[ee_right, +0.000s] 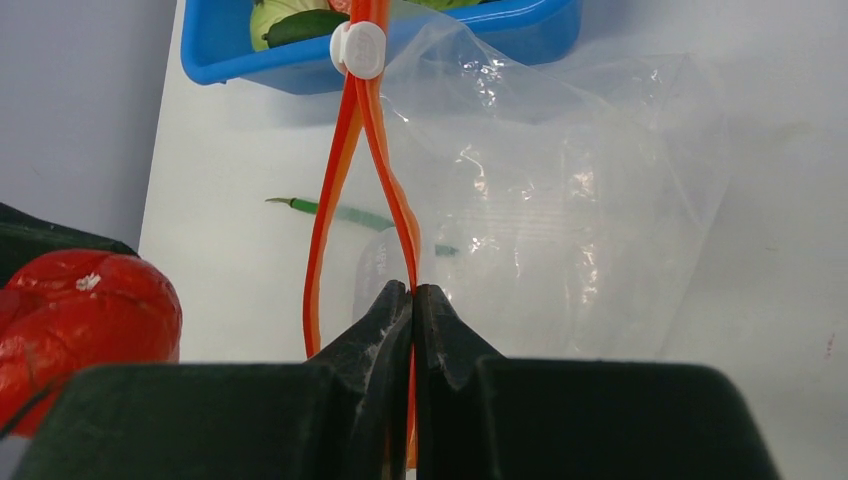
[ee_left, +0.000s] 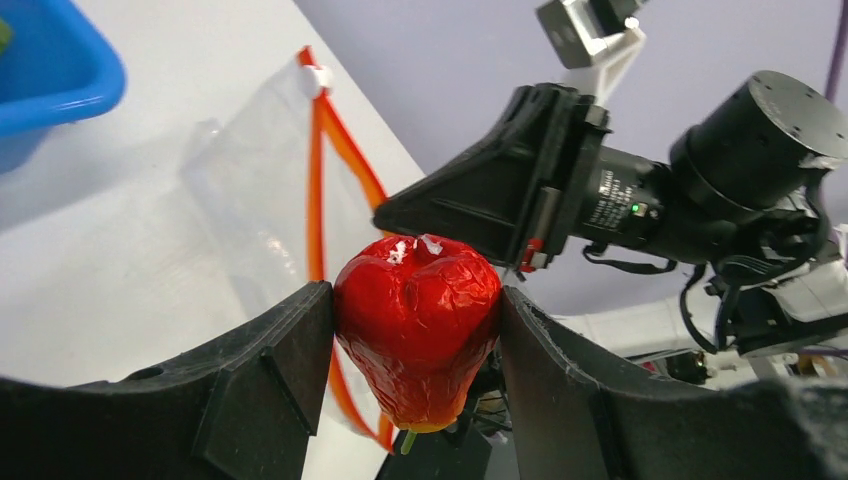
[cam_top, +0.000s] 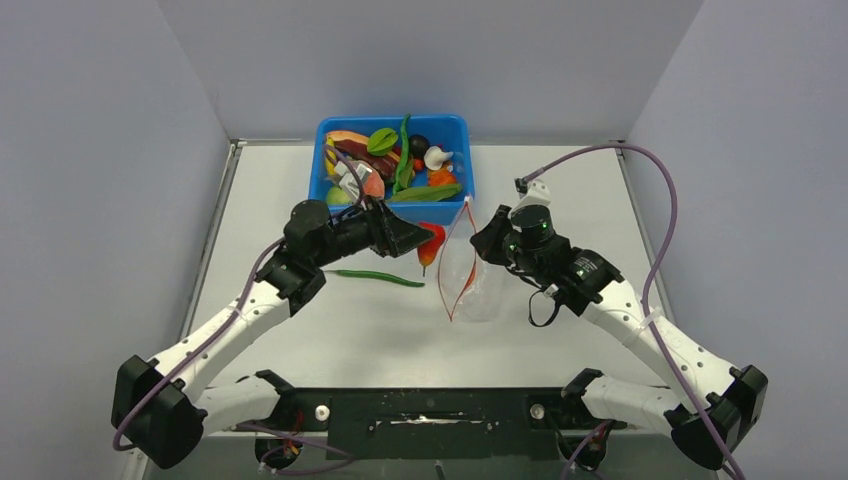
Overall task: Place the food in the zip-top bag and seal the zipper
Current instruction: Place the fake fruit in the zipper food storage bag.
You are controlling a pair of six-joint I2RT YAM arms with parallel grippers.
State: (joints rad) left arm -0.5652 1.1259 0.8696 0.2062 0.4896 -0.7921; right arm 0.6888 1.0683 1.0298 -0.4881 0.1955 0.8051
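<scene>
My left gripper is shut on a shiny red toy fruit, which it holds in the air just left of the bag's mouth. The clear zip-top bag stands on the table with its red-orange zipper strip spread open; a white slider tab sits at its far end. My right gripper is shut on one side of the zipper strip and holds the mouth up. A long green pod lies on the table left of the bag. The red fruit also shows in the right wrist view.
A blue tub at the back of the table holds several more toy foods: green pods, leaves, a papaya slice, a dark round fruit. Grey walls close in the left, right and back sides.
</scene>
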